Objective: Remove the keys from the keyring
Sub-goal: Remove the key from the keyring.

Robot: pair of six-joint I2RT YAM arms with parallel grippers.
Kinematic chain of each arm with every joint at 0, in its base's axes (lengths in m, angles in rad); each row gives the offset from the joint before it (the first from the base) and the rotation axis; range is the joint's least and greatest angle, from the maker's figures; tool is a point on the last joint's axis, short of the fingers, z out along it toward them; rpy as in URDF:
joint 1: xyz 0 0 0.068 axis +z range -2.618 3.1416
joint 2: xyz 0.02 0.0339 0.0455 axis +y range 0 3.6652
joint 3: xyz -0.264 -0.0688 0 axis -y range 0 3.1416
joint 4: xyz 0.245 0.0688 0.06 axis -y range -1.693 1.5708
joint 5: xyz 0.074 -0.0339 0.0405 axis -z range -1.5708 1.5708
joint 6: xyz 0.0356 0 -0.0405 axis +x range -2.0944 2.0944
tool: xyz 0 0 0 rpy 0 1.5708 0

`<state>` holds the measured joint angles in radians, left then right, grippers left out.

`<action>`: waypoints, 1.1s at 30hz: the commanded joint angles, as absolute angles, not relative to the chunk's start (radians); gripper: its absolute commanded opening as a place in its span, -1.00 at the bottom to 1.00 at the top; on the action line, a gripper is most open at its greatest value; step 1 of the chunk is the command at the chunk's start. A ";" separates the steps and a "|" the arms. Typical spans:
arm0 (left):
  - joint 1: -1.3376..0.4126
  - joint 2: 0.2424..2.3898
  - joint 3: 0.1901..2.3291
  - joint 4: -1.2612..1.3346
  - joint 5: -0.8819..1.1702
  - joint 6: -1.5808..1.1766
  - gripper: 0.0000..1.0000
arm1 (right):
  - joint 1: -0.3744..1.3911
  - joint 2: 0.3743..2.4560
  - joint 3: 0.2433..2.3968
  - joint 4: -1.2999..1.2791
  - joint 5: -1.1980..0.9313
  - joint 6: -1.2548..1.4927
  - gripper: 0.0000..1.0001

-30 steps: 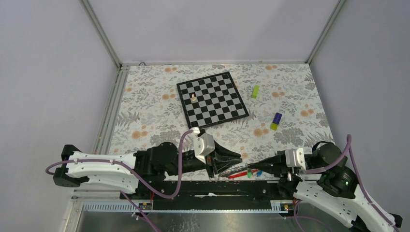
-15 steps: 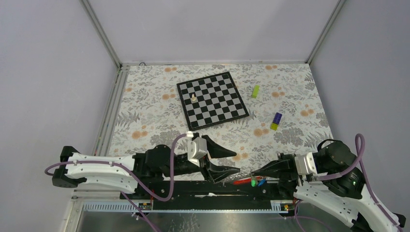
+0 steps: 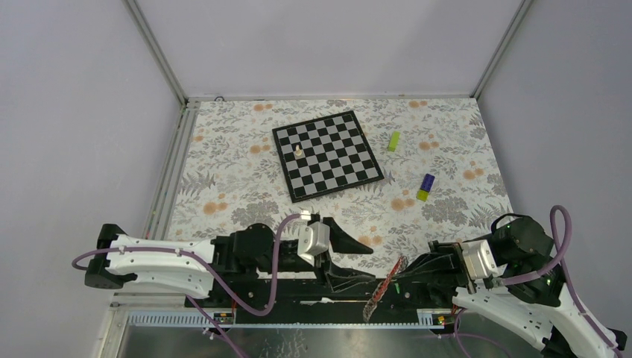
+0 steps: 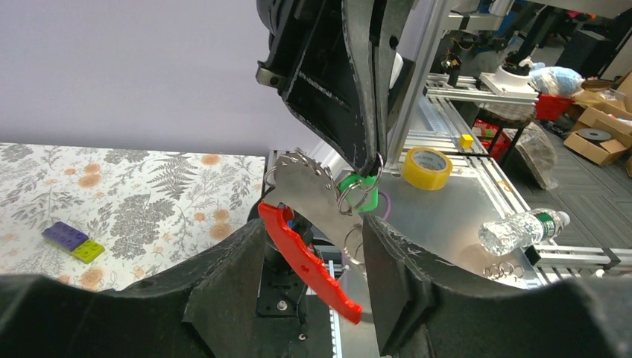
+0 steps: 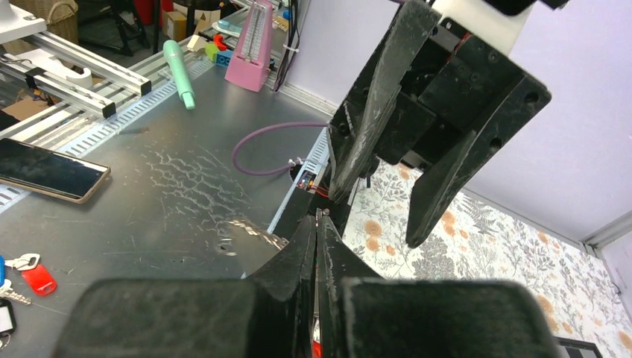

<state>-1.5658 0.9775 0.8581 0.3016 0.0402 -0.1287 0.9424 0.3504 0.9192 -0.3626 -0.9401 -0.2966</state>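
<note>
Left hand (image 3: 371, 263) is spread, fingers well apart, holding nothing. It sits at the near edge of the table (image 3: 223, 171), tips pointing toward the right hand. In the left wrist view its two black fingers (image 4: 223, 291) frame the bunch from either side without touching it.

Right hand (image 3: 401, 278) is pressed together, pinching the keyring (image 4: 349, 198) at its top. In its own wrist view the fingers (image 5: 302, 261) meet with no gap.

The bunch hangs from the right hand's tips, between the two hands, just past the near edge of the table over the black rail and the metal shelf. The keys (image 4: 305, 183) are on the ring: flat silvery metal, toothed edge, one with a green plastic head (image 4: 356, 203). A narrow red strap (image 4: 307, 261), smooth and glossy, slants down from the ring toward the left hand.

The ring is thin silvery wire, with loops overlapping; I cannot tell how many.

The table has a floral cloth. A black-and-silver chessboard (image 3: 328, 154) lies near the far edge with one small pale piece (image 3: 299, 150) on it. A lime block (image 3: 393, 141) and a purple-and-yellow block (image 3: 425, 186) lie toward the right edge, well apart from the hands.
</note>
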 commanded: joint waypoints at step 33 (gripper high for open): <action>-1.568 1.106 0.946 0.457 0.203 -0.133 -0.07 | 0.941 0.373 0.924 -0.220 -0.999 -0.275 -1.00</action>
